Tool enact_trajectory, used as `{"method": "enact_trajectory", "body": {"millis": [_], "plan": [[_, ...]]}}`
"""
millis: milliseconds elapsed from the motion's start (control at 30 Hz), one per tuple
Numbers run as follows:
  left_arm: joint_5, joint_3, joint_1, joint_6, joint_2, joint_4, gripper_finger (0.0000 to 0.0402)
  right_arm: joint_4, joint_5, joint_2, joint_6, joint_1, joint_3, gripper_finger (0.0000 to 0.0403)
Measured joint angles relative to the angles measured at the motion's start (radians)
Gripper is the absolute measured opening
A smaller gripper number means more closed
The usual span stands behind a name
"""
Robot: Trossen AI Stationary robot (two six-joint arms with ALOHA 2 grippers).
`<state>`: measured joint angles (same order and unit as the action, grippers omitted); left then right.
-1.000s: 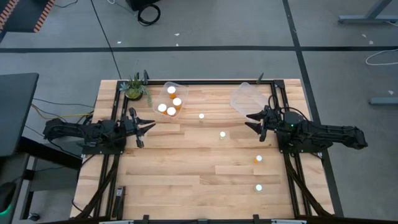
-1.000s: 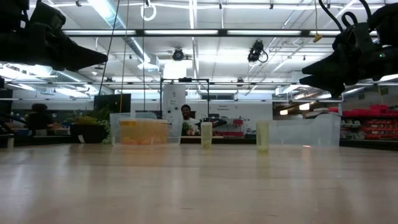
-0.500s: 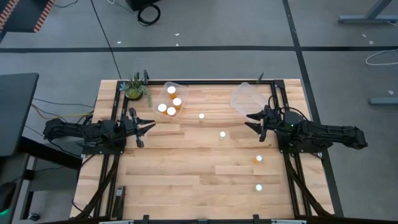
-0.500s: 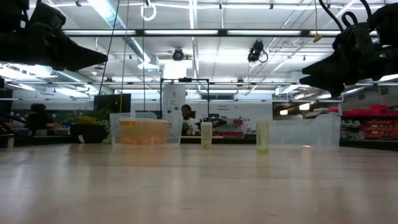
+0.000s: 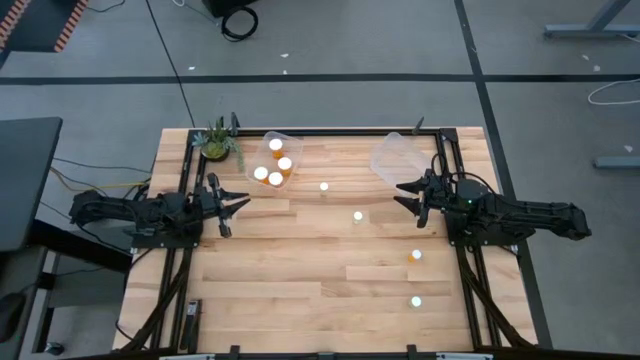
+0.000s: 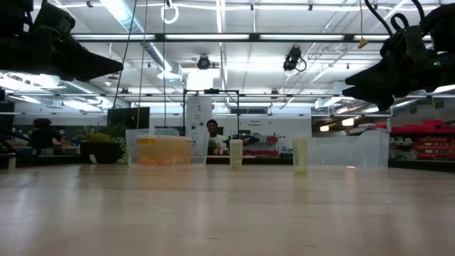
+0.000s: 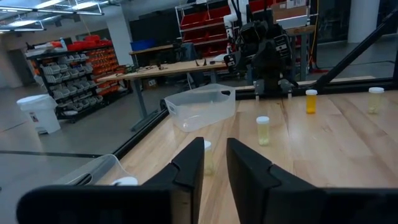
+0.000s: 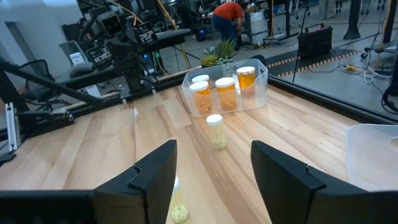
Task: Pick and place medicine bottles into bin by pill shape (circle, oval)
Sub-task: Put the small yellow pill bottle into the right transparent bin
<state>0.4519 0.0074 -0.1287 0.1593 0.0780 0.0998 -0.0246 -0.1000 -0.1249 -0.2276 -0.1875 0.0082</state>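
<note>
Several orange bottles with white caps stand in the clear bin [image 5: 278, 158] at the far left [image 8: 227, 92]. A second clear bin [image 5: 395, 157] at the far right holds nothing. Loose bottles stand upright on the table: two pale ones [image 5: 324, 186] [image 5: 357, 216], an orange one [image 5: 415, 256] and one near the front [image 5: 416, 301]. My left gripper [image 5: 243, 203] [image 7: 214, 144] hovers at the table's left, open by a narrow gap and empty. My right gripper [image 5: 400, 192] [image 8: 213, 149] hovers at the right, open and empty.
A small potted plant [image 5: 217, 140] stands at the far left corner. Dark frame rails [image 5: 185, 250] run along the table's left and right sides. Bare wood [image 5: 300, 270] lies between the arms and toward the near edge. People show in the room beyond [image 8: 230, 15].
</note>
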Motion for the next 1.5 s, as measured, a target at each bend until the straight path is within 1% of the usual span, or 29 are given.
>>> {"method": "enact_trajectory", "body": {"millis": [333, 500, 633, 700, 900, 1067, 1233, 1367, 1500], "plan": [[0.0, 0.0, 0.0, 0.0, 0.0, 0.0, 0.0071, 0.0, 0.0, 0.0, 0.0, 0.0, 0.0, 0.0214], [0.0, 0.0, 0.0, -0.005, 0.0, 0.0, 0.0077, 0.0, 0.0, 0.0, 0.0, 0.0, 0.0, 0.0214], [-0.001, 0.0, 0.0, -0.088, 0.0, 0.0, 0.0083, 0.0, 0.0, 0.0, 0.0, 0.0, 0.0, 0.0214], [0.0, 0.0, 0.0, -0.1, 0.0, 0.0, 0.0084, 0.0, 0.0, 0.0, -0.001, 0.0, 0.0, 0.0214], [0.0, 0.0, 0.0, -0.096, 0.0, 0.0, 0.0079, 0.0, 0.0, 0.0, -0.079, 0.0, 0.0, 0.0214], [0.0, 0.0, 0.0, -0.096, 0.0, 0.0, 0.0076, 0.0, 0.0, 0.0, -0.111, 0.0, 0.0, 0.0214], [0.0, 0.0, 0.0, -0.096, 0.0, 0.0, 0.0083, -0.002, 0.0, 0.0, -0.117, 0.0, 0.0, 0.0214], [0.0, 0.0, 0.0, -0.048, 0.0, 0.0, 0.0086, -0.006, -0.001, 0.0, -0.131, 0.0, -0.001, 0.0214], [0.0, 0.0, 0.0, 0.081, 0.0, 0.0, 0.0085, -0.035, -0.036, 0.0, -0.091, -0.003, 0.011, 0.0214]]}}
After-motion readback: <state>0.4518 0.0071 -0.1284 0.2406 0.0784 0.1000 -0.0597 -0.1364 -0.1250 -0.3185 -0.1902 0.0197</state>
